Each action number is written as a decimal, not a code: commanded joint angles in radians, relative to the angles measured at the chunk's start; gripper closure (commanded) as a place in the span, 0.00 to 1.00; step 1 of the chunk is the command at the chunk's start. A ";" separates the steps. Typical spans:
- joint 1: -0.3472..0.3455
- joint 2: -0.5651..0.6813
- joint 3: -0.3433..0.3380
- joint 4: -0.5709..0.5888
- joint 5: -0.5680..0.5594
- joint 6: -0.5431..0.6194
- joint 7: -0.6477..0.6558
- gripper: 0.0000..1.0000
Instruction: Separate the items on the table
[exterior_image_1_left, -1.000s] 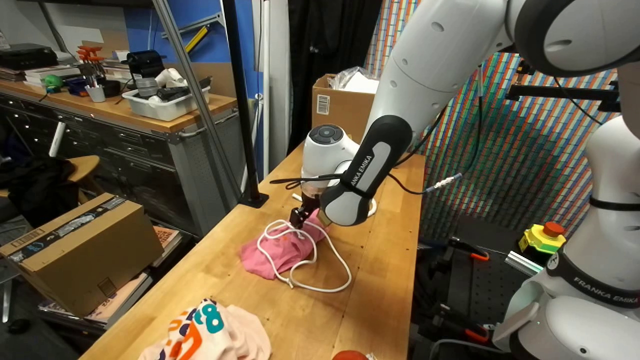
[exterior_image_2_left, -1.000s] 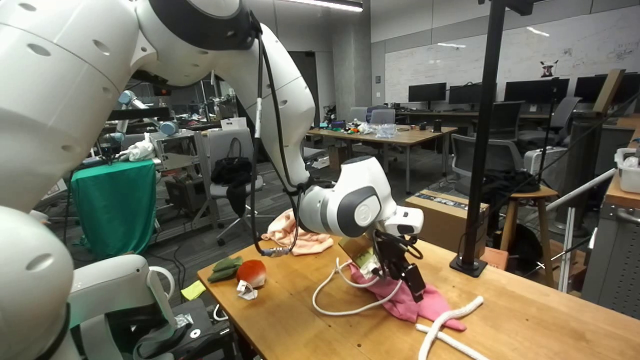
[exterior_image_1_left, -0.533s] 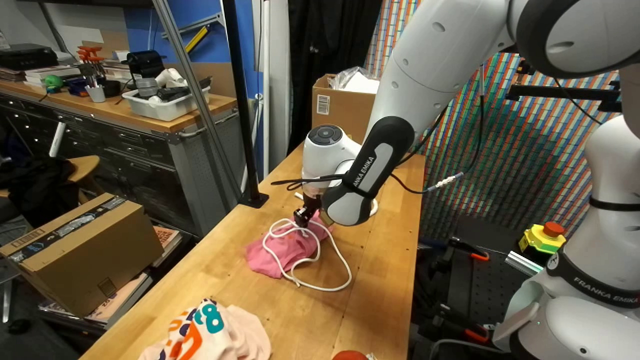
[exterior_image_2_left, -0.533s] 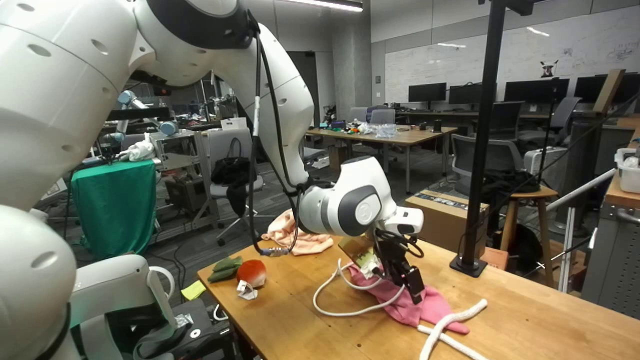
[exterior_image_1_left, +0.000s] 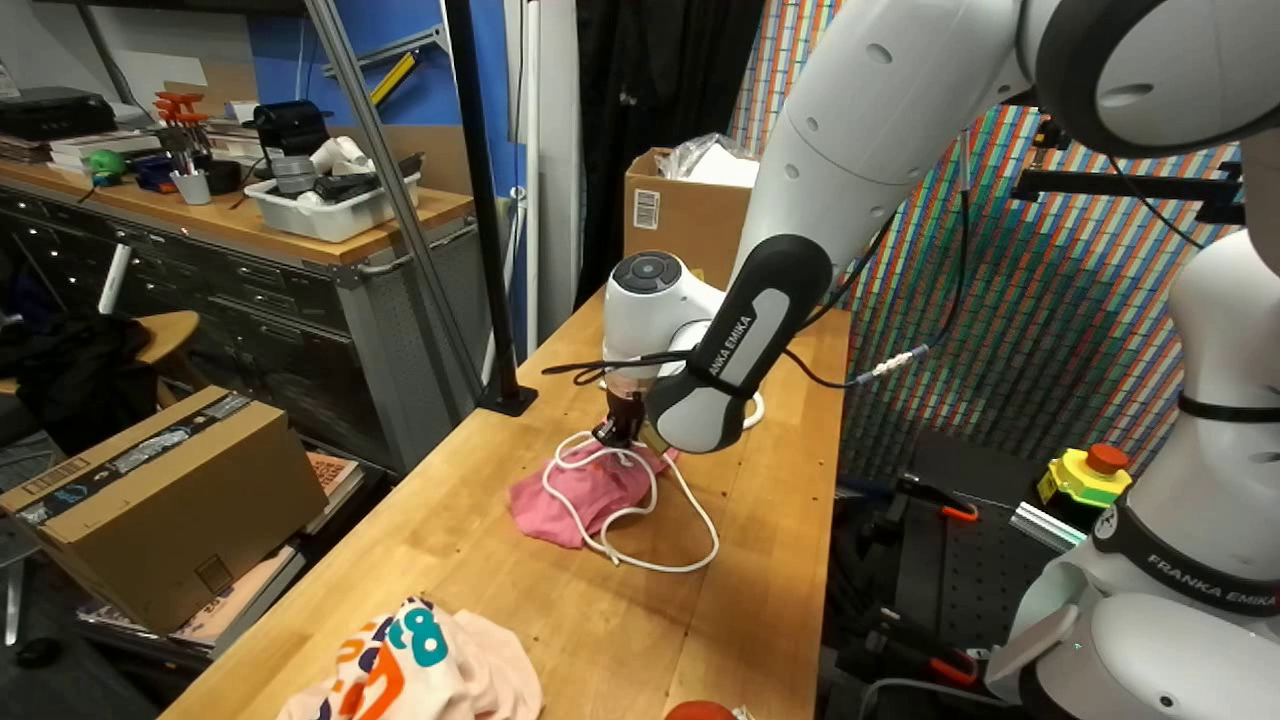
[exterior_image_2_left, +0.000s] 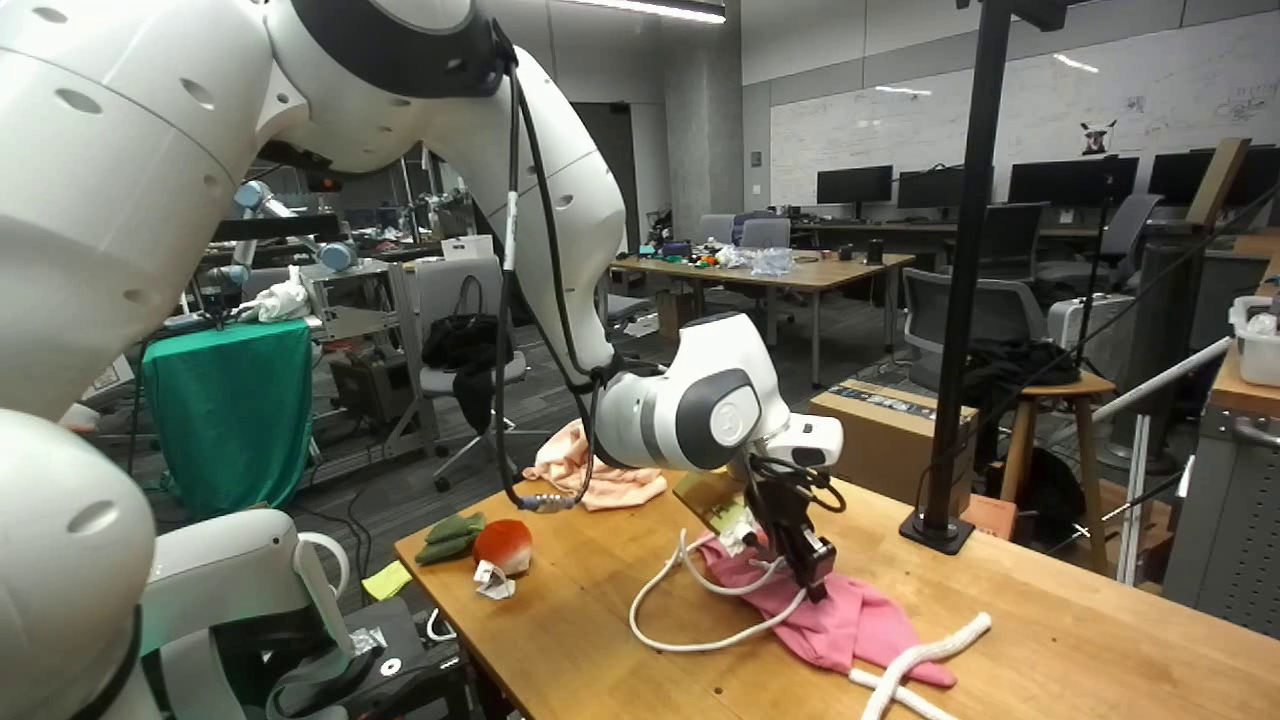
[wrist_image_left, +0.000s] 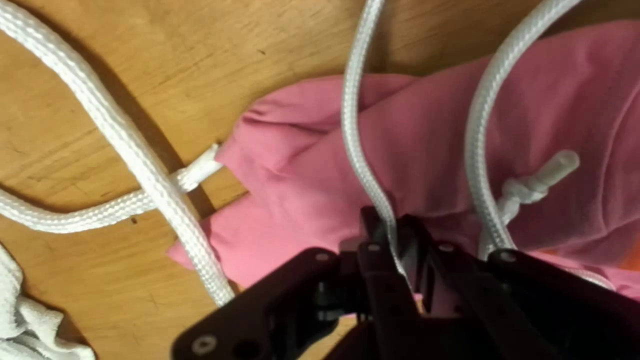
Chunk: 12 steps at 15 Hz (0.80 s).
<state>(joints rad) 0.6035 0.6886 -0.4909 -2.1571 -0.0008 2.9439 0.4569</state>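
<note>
Pink cloth (exterior_image_1_left: 605, 487): slid a little farther from the printed cloth (exterior_image_1_left: 430, 670) since a second ago, the thin white cord (wrist_image_left: 351, 115) on top of it shifting along.
Tool (wrist_image_left: 391, 220): low at the pink cloth, jaws nearly together, with the thin white cord apparently pinched between the tips (whether a fold of cloth is caught too, I can't tell).
Step in hand: probably taking that cord off the pink cloth; the two lie together, so this part isn't done.
Next move: calls for a gentle lift, then drawing the cord clear and laying it well apart; a snagged fold would drag the cloth along.
Second white cord (wrist_image_left: 122, 132): passes over a corner of the pink cloth, so it may need freeing too.
Whitish bundle (wrist_image_left: 27, 315): near that cord, apart from the cloth.
Surface (exterior_image_1_left: 600, 640): long, light wood; a cardboard box (exterior_image_1_left: 685, 215) at the far end, a black post (exterior_image_2_left: 960, 300) at one edge.
Room: a workbench (exterior_image_1_left: 385, 350) with drawers, a whiteboard (exterior_image_2_left: 1030, 115), monitors (exterior_image_2_left: 855, 185).
</note>
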 joint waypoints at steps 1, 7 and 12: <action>0.052 -0.026 -0.047 -0.014 -0.048 -0.025 0.041 0.97; 0.128 -0.085 -0.102 -0.033 -0.099 -0.041 0.065 0.91; 0.164 -0.188 -0.141 -0.085 -0.185 -0.194 0.054 0.93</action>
<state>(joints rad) 0.7495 0.6019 -0.6109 -2.1794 -0.1179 2.8427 0.5072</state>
